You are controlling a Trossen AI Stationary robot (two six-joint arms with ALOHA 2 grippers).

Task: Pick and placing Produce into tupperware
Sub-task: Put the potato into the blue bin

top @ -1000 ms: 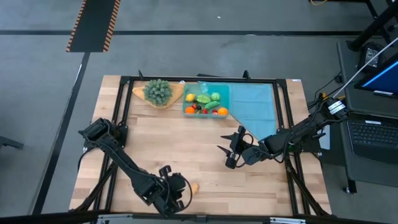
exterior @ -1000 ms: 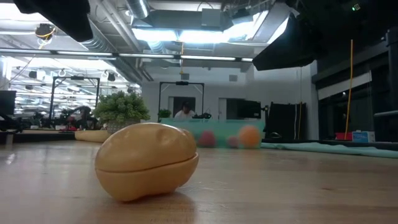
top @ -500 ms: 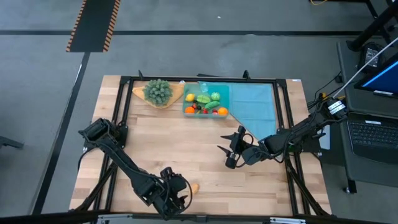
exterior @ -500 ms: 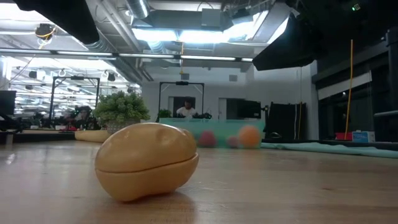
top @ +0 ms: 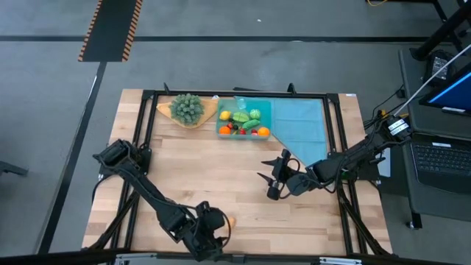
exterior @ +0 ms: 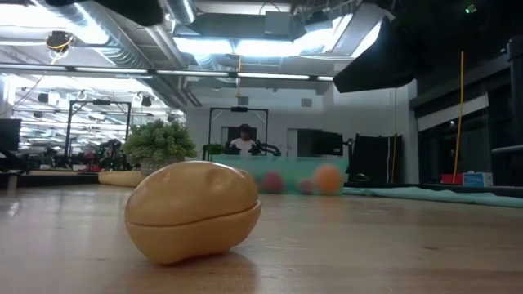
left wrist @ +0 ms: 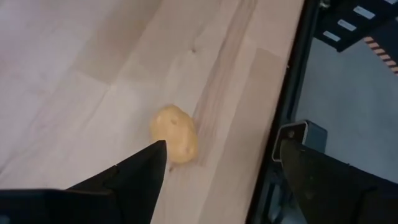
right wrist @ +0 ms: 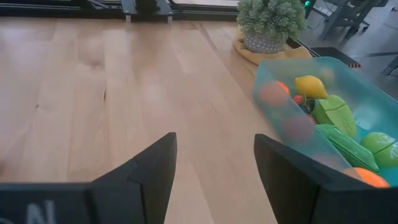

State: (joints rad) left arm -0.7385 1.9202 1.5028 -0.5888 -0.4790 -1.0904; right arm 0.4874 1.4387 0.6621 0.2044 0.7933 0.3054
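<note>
Tan plastic, egg-like and seamed along its side: one small toy potato lies alone on the pale wooden desk, near the front edge and well apart from everything else. My left fingers hang over it, spread wide, with it just beyond the tip of the left-hand one. Nothing gripped.

Task mostly done, by the look of it. The shallow clear teal plastic tupperware at the far side of the desk already holds a heap of toy produce: orange, yellow, green and red pieces. It sits between the bushy green plant on its tan wooden dish and the flat teal cloth. I see no other loose piece on the desk, so this potato looks to be the last.

Long axis: in my left wrist view it runs roughly along the line my fingers point, so a squeeze would meet its narrow width. In the low view it rests flat on its side, seam roughly level.

My right fingers wait mid-desk, parted and empty, facing left across the open desk.
</note>
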